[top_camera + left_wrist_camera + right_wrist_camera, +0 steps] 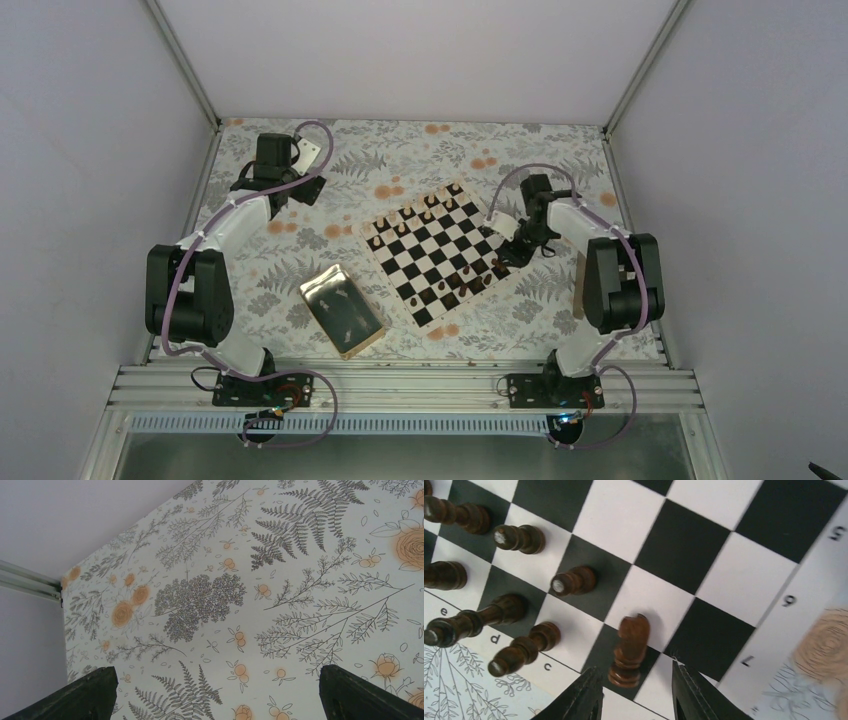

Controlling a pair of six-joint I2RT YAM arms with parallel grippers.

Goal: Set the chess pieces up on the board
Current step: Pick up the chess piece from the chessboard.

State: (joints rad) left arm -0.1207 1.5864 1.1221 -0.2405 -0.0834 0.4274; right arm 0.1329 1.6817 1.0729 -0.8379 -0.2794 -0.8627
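glossy dark wooden chess pieces (629, 647) on smooth matt board (684, 545), shiny gold metal tray (341, 310)

Our left arm (215, 250) folds at the elbow beside the left edge of the table (560, 140) and stretches its forearm towards the far left corner. There our left gripper (215, 697) hangs above the surface with its fingers (85, 695) spread wide. Our right arm (612, 270) bends by the right edge and reaches inward. Our right gripper (636, 695) points steeply down, its fingers (584, 700) a modest gap apart, gripping nothing.
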